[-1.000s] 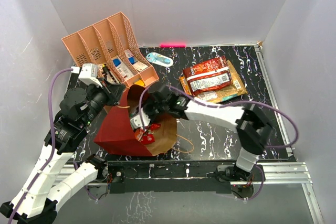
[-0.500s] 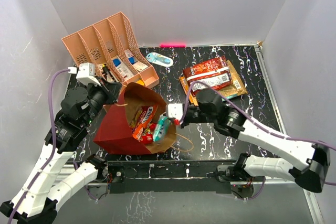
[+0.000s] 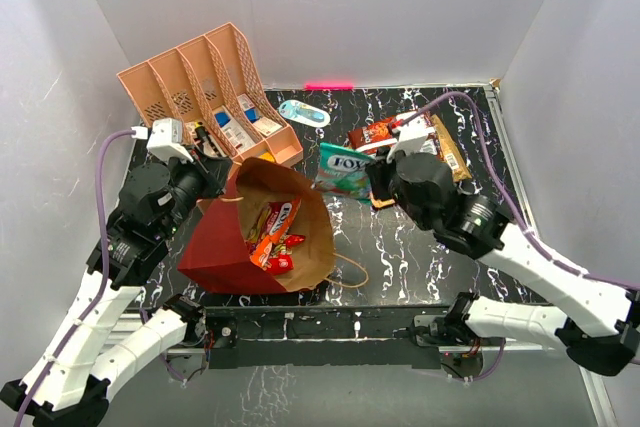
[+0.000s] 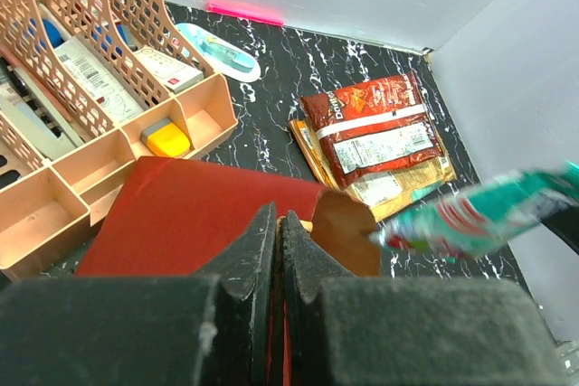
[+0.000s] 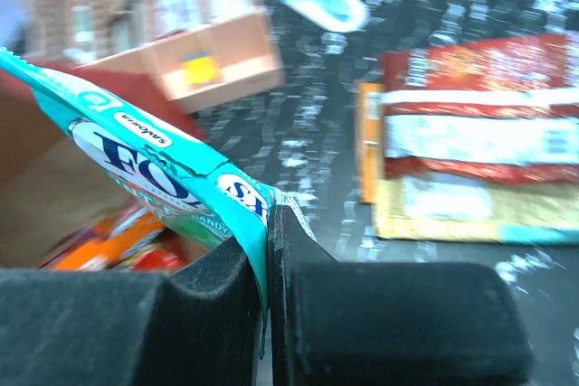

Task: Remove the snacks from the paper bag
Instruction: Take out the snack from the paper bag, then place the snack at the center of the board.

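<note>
since half a second ago the right claw [image 5: 270, 232] has swung away from the mouth of the paper bag [image 3: 222, 247] and carried the teal packet [image 3: 343, 171] out over the table [image 3: 390, 252], toward the pile of snacks [image 4: 375, 128] already lying there; the bag and the left arm have kept their place.

right claw: closed tight on one edge of the teal packet, which hangs in the air, clear of the bag, between its mouth and the pile.

left claw [image 4: 279, 223]: pinched shut on the bag's cord handle, holding the mouth up and open.

inside the bag: orange and red packets [image 3: 272, 233] remain, lying against the brown lining. behind the bag stands the peach organizer [image 3: 200, 87], with a light-blue oval object [image 3: 303, 112] just beside it.

step in hand, as i judge it from where i stand: setting the teal packet down with the others. to do it well, lower the packet until it lies flat on or just beside the pile before the fingers part, since a crinkly packet released from a height may slide or flip. keep it well apart from the bag's mouth, so the next reach in is unobstructed. the left claw should hold its pinch throughout; the bag would likely slump shut otherwise. several packets are yet to come out.
</note>
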